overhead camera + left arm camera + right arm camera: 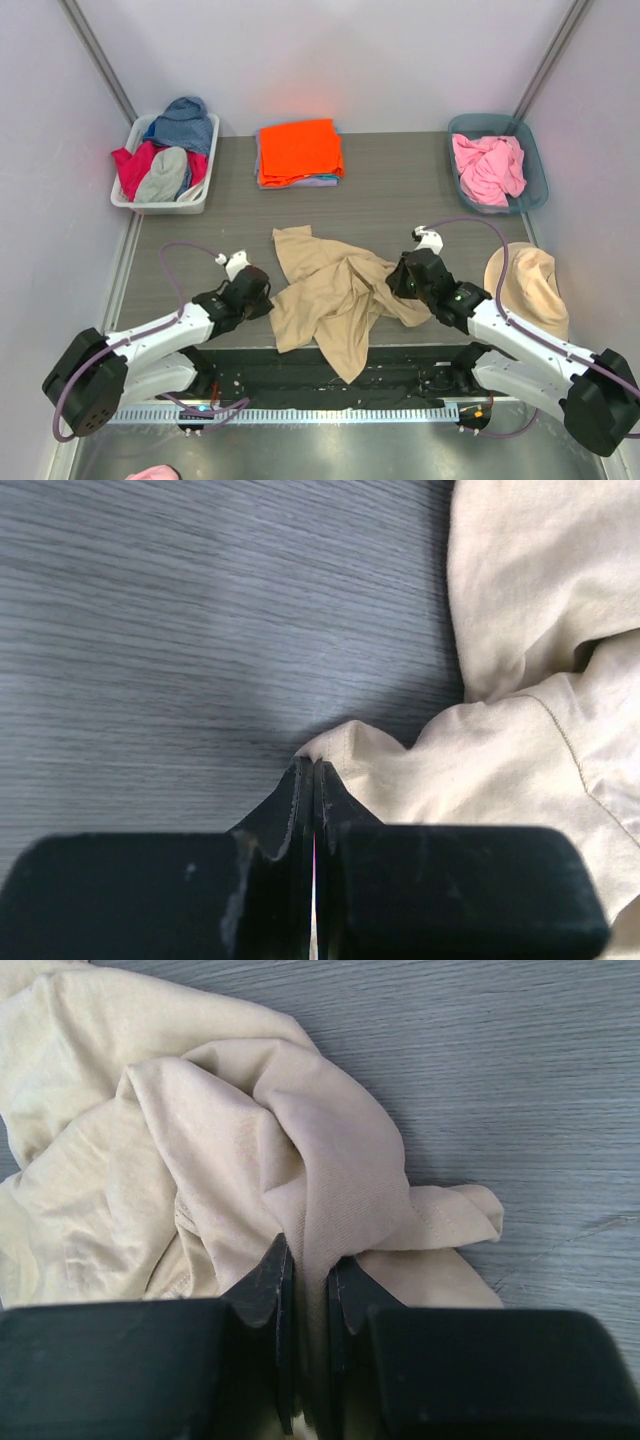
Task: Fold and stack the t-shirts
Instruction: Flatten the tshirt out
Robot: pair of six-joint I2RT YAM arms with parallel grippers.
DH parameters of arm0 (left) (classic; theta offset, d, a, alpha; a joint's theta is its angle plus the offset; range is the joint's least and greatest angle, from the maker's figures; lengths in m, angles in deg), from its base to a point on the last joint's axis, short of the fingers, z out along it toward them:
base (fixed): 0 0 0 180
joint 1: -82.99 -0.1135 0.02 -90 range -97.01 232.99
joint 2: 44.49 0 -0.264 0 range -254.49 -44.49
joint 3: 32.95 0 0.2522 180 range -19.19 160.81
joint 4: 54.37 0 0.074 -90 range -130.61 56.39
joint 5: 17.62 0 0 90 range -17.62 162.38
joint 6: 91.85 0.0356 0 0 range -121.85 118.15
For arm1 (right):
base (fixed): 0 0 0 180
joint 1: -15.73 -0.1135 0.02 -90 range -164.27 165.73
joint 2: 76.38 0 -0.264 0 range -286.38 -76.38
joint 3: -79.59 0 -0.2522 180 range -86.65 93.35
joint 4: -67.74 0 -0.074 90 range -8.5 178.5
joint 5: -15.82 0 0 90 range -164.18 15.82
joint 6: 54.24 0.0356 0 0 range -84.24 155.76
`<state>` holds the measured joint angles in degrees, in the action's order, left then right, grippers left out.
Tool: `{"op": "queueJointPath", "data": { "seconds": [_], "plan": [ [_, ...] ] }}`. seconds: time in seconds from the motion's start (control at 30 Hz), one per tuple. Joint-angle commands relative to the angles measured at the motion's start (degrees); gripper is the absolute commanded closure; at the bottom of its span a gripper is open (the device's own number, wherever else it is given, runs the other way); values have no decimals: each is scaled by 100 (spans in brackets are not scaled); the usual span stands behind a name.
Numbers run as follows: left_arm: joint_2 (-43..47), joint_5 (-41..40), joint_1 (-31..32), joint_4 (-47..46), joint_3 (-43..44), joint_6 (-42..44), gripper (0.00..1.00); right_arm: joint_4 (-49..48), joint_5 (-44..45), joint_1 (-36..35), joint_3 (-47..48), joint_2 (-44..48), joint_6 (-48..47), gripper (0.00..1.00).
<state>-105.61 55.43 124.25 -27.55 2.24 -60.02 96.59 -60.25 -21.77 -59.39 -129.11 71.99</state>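
From my station I find nothing readable: no lettering, label, brand mark or number resolves in any view, neither on the tan t-shirt (335, 300) at the tips of the left pincer (313, 775) and right pincer (308, 1260) nor farther off beyond them.

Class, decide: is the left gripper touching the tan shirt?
Touching. The left wrist view shows the left gripper with jaws shut on an edge fold of the tan shirt.

Creased soft matt cloth, stitched hem: tan t-shirt (200, 1140) ahead of the right end effector (305, 1260). Grey matt streaked wood-grain: table (150, 600) beyond the left end effector (313, 775). Both end effectors black matt plastic, scuffed.
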Motion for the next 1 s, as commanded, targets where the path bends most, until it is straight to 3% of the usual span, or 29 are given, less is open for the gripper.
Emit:
{"op": "queueJointPath", "data": {
  "seconds": [0.0, 0.27, 0.73, 0.87, 0.9, 0.97],
  "plan": [
    [407, -387, 23, 872, 762, 262, 100, 2, 188, 14, 33, 210, 77, 99],
    [795, -1372, 32, 2516, 3180, 1149, 100, 415, 426, 14, 261, 483, -28, 99],
    [602, -2040, 23, 2974, 4123, 1818, 100, 1031, 699, 14, 534, 1010, -37, 98],
    [602, -2154, 5, 3018, 4255, 1932, 100, 1267, 856, 14, 710, 1142, -2, 85],
    [593, -2189, 5, 3027, 4273, 1941, 100, 1303, 918, 14, 745, 1168, -2, 74],
    [558, -2207, 14, 3036, 4273, 1950, 100, 1391, 988, 14, 824, 1212, 16, 68]
  ]
}}
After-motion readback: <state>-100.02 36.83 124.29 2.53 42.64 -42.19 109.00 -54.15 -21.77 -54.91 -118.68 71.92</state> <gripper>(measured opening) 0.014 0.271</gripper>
